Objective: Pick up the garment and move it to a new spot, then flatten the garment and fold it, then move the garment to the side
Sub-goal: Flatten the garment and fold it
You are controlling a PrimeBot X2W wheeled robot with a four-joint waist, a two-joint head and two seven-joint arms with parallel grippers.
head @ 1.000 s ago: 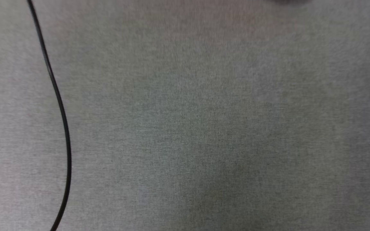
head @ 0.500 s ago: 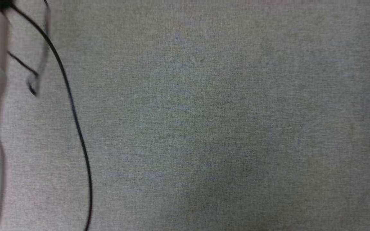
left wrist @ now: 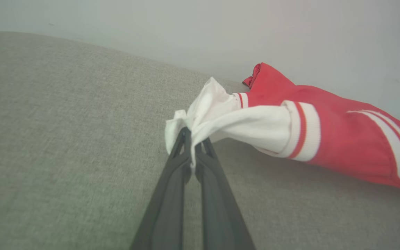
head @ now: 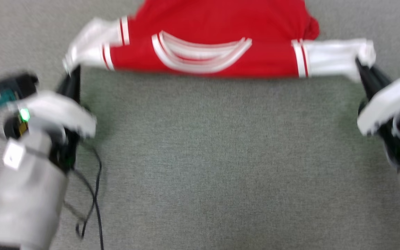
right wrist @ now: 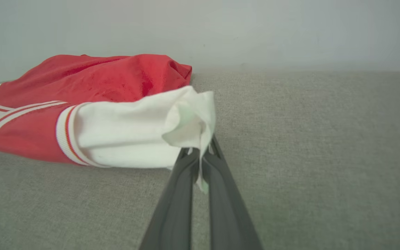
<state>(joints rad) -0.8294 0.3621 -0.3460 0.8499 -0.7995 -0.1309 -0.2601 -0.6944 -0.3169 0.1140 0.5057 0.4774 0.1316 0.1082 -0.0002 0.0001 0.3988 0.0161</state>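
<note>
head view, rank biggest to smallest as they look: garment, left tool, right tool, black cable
1. garment
2. left tool and right tool: look alike; both blurred and nearer the camera, right one cut by the edge, so unranked
3. black cable

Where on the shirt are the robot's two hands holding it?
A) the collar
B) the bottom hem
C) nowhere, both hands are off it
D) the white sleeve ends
D: the wrist views show the left hand and the right hand each shut on a bunched white sleeve end of the shirt, which lies stretched between them.
</note>
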